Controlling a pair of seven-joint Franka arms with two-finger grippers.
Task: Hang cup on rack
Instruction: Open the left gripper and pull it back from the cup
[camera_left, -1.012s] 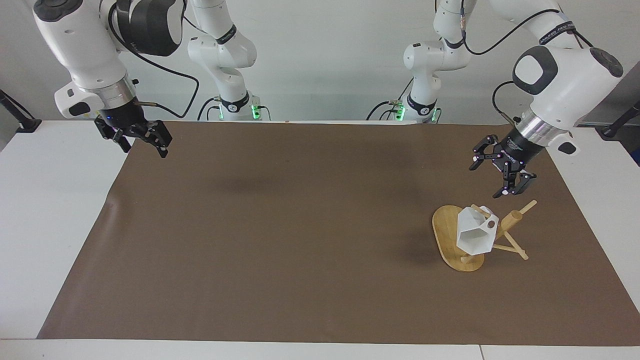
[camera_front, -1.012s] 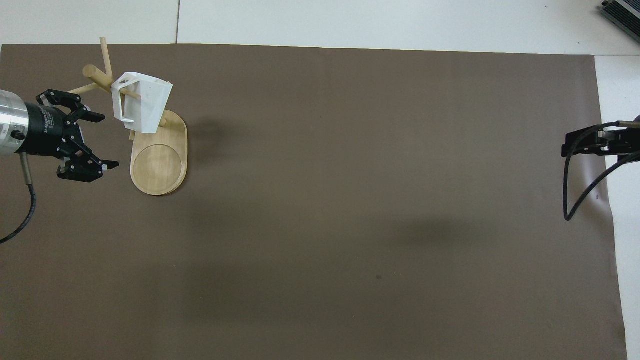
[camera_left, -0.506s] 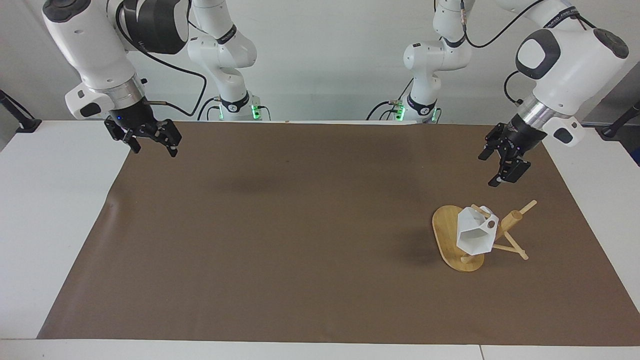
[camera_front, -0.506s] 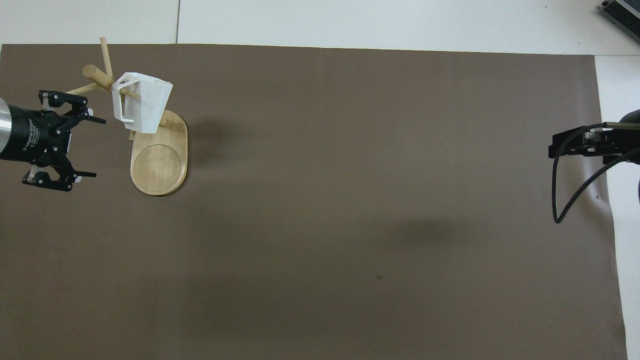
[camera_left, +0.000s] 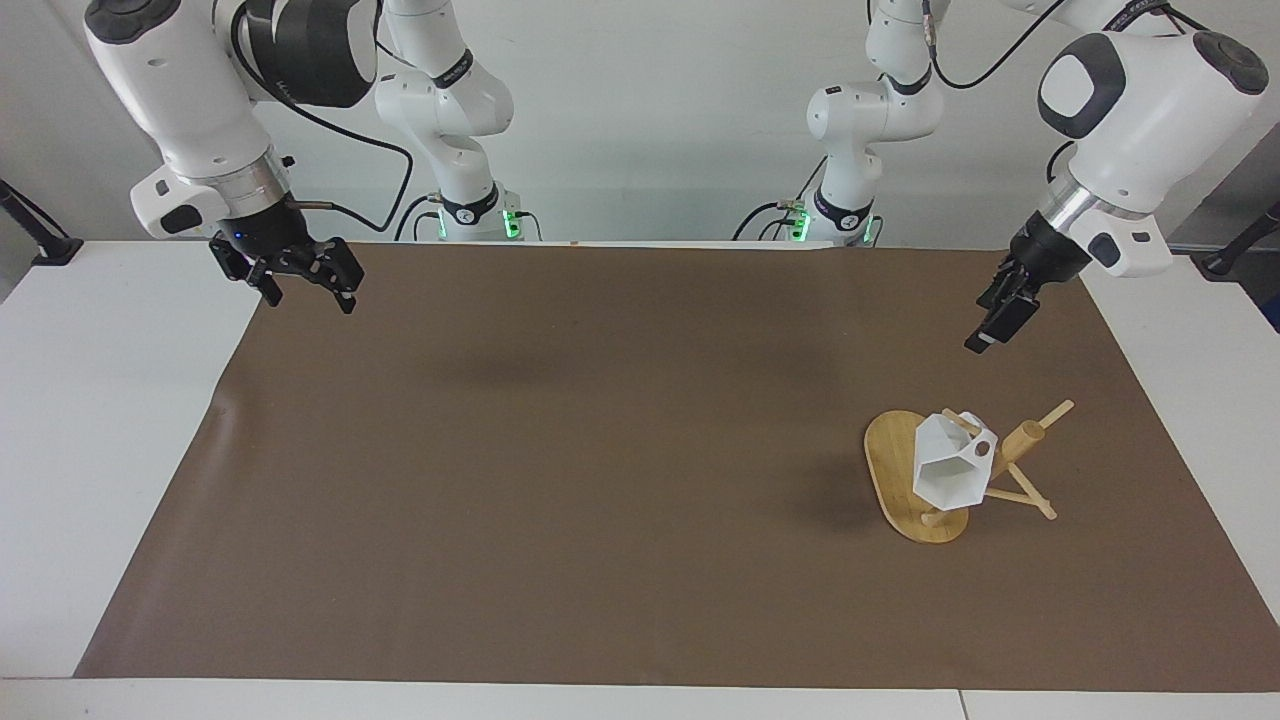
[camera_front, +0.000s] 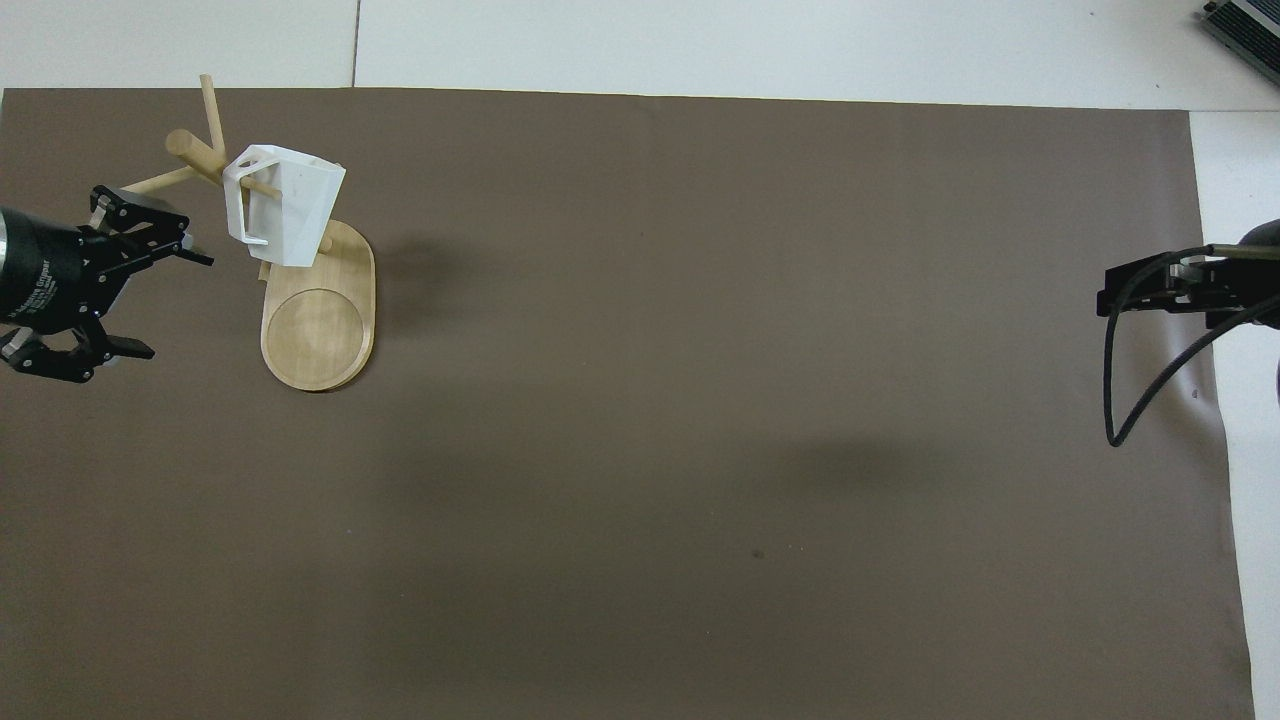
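now cup (camera_left: 948, 470) hung on rack (camera_left: 893, 462) peg, left end effector (camera_front: 150, 302) open above mat (camera_left: 600, 450) — right end effector (camera_left: 305, 288) open, empty

Bright, even light from above; soft blurred shadows lie on the brown mat (camera_left: 600, 480); both views are sharp, without glare.

A robotics lab, set up for testing

Two white robot arms (camera_left: 440, 110) are mounted at a white counter (camera_left: 100, 420) covered with a brown paper sheet (camera_left: 560, 480), cables trailing against a bare pale wall (camera_left: 650, 100).
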